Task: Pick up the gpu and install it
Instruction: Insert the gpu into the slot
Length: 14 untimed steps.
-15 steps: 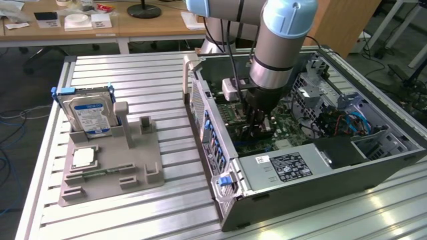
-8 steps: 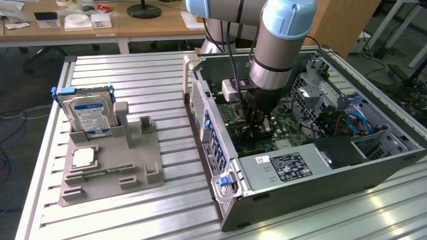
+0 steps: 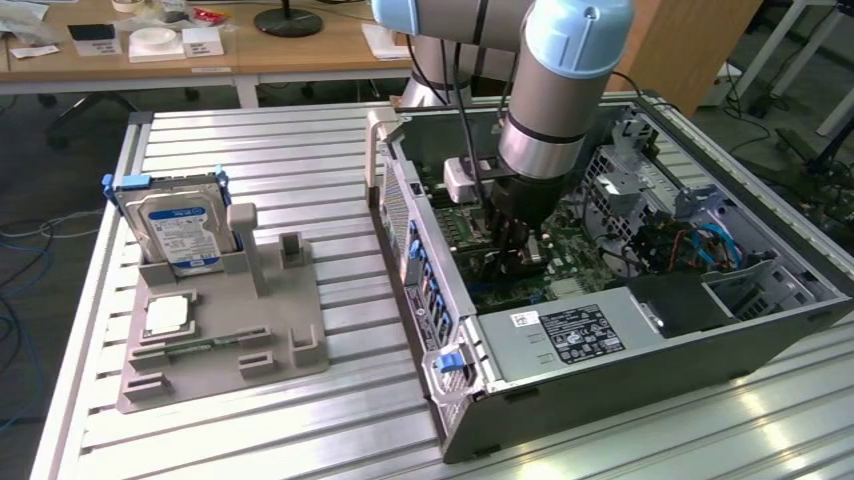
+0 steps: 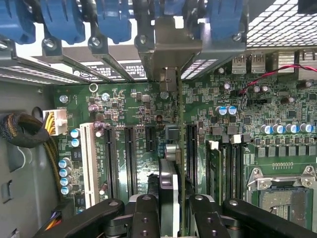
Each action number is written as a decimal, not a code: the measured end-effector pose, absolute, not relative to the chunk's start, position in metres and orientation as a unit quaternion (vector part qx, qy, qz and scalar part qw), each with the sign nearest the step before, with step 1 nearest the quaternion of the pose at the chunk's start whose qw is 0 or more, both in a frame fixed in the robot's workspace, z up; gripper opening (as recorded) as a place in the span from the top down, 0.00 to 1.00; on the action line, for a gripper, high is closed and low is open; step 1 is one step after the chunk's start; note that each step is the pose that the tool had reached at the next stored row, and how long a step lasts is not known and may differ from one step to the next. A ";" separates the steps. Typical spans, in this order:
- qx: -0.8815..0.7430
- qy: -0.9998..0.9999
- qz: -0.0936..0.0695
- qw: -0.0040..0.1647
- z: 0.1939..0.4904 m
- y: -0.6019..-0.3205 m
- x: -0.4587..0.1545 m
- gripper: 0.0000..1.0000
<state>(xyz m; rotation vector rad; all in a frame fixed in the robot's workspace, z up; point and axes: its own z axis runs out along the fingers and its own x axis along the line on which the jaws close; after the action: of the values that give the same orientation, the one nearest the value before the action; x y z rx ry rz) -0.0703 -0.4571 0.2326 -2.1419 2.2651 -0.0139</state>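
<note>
Gripper [image 4: 168,208]: was closed on the gpu [image 4: 168,186], the thin dark card being pinched edge-on between the two fingers [image 4: 143,213].
Gripper position: was lowered inside the open computer case [image 3: 801,310], as seen under the arm [image 3: 554,110] in the exterior view.
Gpu position: was held upright just above the motherboard [image 4: 148,114], in line with the long black expansion slots [image 4: 130,158] and the metal bracket opening [image 4: 166,74] at the rear wall.
Step in hand: was judged to be the install, with the pick-up already done.
Seating: whether the card edge was touching a slot could not be told.
Next move: was judged to call for exact alignment of the card edge with one slot and a straight, even press.
Parts stand [image 3: 220,350]: was left outside the case, with the hard drive [image 3: 180,230] on it.
</note>
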 end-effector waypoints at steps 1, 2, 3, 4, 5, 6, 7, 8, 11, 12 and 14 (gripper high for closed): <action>-0.687 0.727 -0.005 0.012 0.233 -0.457 -0.070 0.72; -0.687 0.727 -0.005 0.012 0.233 -0.457 -0.070 0.72; -0.687 0.727 -0.005 0.012 0.233 -0.457 -0.070 0.72; -0.687 0.727 -0.005 0.012 0.233 -0.457 -0.070 0.72; -0.687 0.726 -0.005 0.012 0.233 -0.457 -0.070 0.72; -0.687 0.726 -0.005 0.012 0.233 -0.457 -0.070 0.72; -0.687 0.726 -0.005 0.012 0.233 -0.457 -0.070 0.72; -0.687 0.726 -0.005 0.012 0.233 -0.457 -0.070 0.72; -0.687 0.726 -0.005 0.012 0.233 -0.457 -0.070 0.72; -0.687 0.726 -0.005 0.012 0.233 -0.457 -0.070 0.72; -0.687 0.726 -0.005 0.011 0.233 -0.457 -0.070 0.72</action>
<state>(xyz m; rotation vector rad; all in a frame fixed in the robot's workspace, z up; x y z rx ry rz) -0.0703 -0.4565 0.2329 -2.1432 2.2655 -0.0147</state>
